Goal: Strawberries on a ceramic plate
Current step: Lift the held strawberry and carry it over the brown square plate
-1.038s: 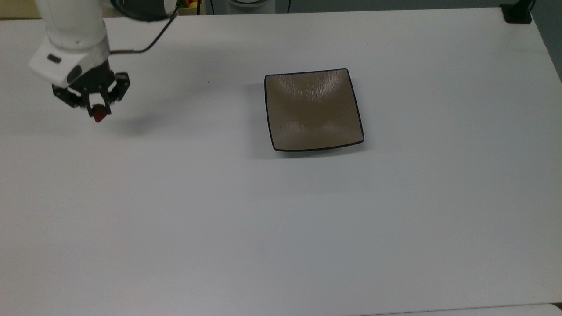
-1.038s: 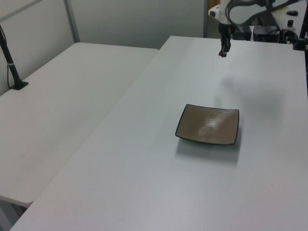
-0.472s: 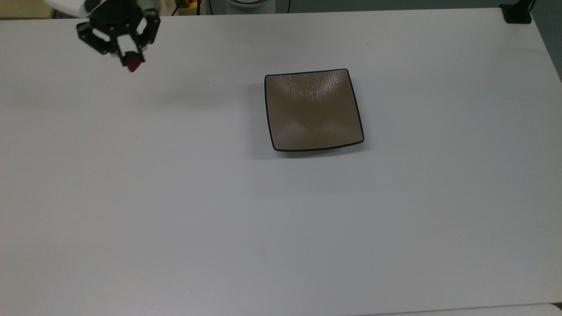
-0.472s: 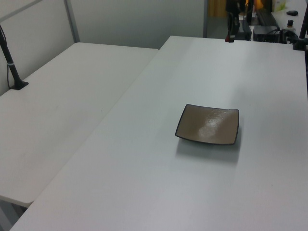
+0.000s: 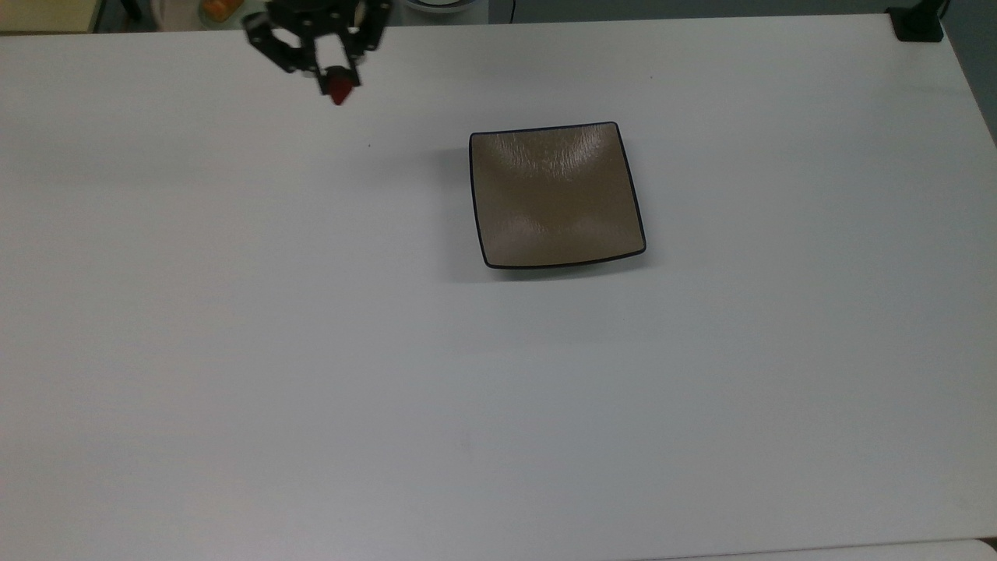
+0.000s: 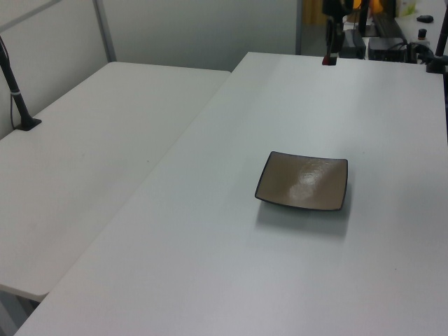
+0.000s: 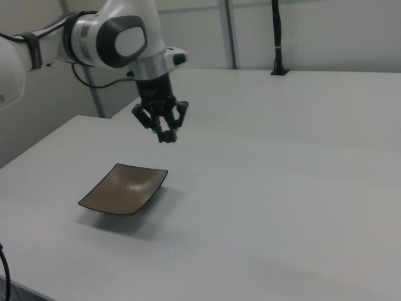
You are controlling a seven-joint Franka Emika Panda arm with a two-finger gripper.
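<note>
One strawberry (image 5: pixel 339 92) in the fingers (image 5: pixel 318 68), one ceramic plate (image 5: pixel 554 195)

In the right view the white arm reaches in from the right view's upper left, its last link turned straight down so that the black tool (image 7: pixel 167 133) hangs well above the tabletop (image 7: pixel 282 188). The two fingers are drawn close together, pinching a small red strawberry (image 5: pixel 339 92) at their tips. In the top view the tool (image 5: pixel 336 78) sits near the top view's upper edge, fingertips pointing down.
</note>
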